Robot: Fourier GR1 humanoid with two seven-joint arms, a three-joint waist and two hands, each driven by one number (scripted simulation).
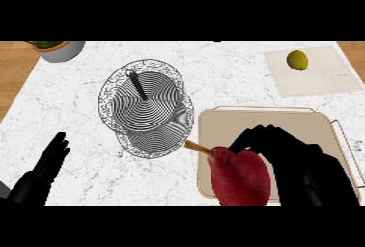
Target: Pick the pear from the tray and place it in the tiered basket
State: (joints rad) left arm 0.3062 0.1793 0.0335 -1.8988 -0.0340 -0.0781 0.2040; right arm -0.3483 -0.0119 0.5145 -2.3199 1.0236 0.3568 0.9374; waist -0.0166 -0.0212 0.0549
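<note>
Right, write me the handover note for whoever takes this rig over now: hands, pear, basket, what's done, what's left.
Right robot hand: fingers curled round the red pear, which sits over the near left part of the tray, stem pointing toward the basket. Whether it has left the tray surface cannot be told.
Left robot hand: open, resting at the lower left of the counter, holding nothing.
Tiered basket: wire, left of the tray, with nothing in it.
Done: pear grasped.
Left: carry it left to the basket, set it in a tier, release.
</note>
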